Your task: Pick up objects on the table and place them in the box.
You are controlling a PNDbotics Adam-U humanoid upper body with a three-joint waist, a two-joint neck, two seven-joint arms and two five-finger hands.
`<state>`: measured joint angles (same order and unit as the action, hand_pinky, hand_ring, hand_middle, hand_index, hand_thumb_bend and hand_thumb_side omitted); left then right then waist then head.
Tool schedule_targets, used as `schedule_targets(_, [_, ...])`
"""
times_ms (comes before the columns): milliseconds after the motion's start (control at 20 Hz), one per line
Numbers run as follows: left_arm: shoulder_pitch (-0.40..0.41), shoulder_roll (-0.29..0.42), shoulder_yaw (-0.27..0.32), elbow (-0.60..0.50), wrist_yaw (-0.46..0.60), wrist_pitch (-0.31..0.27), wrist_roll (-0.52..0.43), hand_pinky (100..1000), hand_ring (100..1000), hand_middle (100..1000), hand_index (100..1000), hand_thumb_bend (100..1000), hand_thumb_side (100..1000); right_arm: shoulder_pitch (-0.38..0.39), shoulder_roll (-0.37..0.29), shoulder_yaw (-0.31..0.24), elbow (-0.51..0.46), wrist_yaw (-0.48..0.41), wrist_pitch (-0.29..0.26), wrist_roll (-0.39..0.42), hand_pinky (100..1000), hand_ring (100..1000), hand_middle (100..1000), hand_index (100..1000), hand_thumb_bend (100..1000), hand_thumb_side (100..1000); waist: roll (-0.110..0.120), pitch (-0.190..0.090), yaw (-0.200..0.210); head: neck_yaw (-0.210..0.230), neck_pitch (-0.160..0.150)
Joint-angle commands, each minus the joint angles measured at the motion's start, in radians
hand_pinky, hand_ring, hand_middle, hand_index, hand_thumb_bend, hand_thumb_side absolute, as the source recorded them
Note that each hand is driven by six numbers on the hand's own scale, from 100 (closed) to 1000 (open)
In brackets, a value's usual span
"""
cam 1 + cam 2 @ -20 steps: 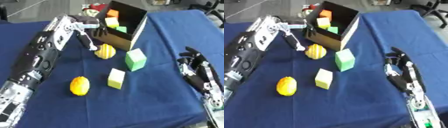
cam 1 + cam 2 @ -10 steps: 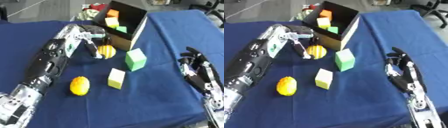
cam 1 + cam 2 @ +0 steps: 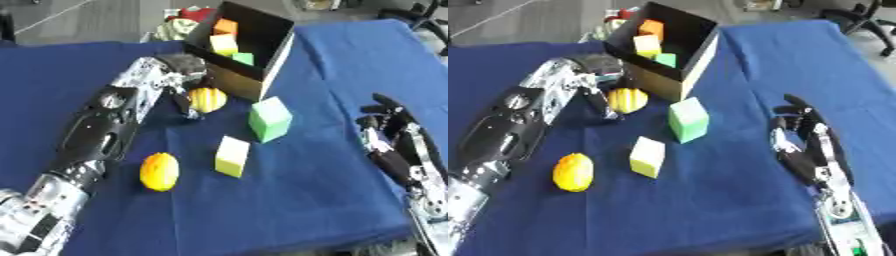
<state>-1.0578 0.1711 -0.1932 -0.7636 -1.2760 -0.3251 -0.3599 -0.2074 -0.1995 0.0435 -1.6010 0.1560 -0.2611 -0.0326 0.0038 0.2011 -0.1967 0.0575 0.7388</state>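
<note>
Four loose things lie on the blue-clothed bench (image 3: 332,65). In the left eye view, the left hand (image 3: 179,75) reaches in beside the near wall of the black open-topped box (image 3: 271,37), its fingers (image 3: 186,102) slanting down and apart, holding nothing. The yellow striped rounded fruit (image 3: 208,99) sits just to the right of those fingers, seemingly touching or nearly so, with the box wall just beyond it. Nearer the robot than the hand lie the green cube (image 3: 269,119), the pale yellow block (image 3: 232,156) and the plain orange-yellow round fruit (image 3: 159,171). Small coloured blocks already rest inside the box.

In the right eye view, the right hand (image 3: 805,145) rests idle at the right side of the bench, fingers relaxed and pointing up, well apart from everything. The striped fruit is far nearer the left hand, so I judge that hand the one to close round it, and the lift into the box would be short, up and over the near wall.
</note>
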Motion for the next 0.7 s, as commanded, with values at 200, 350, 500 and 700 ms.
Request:
schedule_targets(200, [-0.049,0.057,-0.001,-0.130,0.133,-0.012,0.007,591,416,382,624,291,159,-0.010,-0.021,-0.006,-0.007,-0.002,-0.001,0.000,725,668,694,898,100,333,0.000,-0.022,0.007,-0.004,0.004])
schedule_targets(350, [-0.079,0.087,0.002,-0.217,0.215,0.010,-0.016,602,415,380,626,276,148,-0.009,-0.022,-0.005,-0.006,-0.001,-0.002,0.001,726,668,694,898,100,327,0.000,-0.025,0.010,-0.005,0.004])
schedule_targets(500, [-0.105,0.093,0.019,-0.256,0.237,0.073,0.011,607,427,392,644,301,125,-0.010,-0.022,-0.003,-0.004,-0.001,-0.002,0.003,726,668,694,898,100,332,-0.001,-0.027,0.009,-0.005,0.002])
schedule_targets(700, [-0.126,0.047,0.038,-0.197,0.160,0.169,0.132,641,465,436,683,329,105,-0.014,-0.018,0.004,-0.002,-0.003,-0.004,0.010,726,668,694,898,100,329,-0.006,-0.028,0.000,0.004,-0.001])
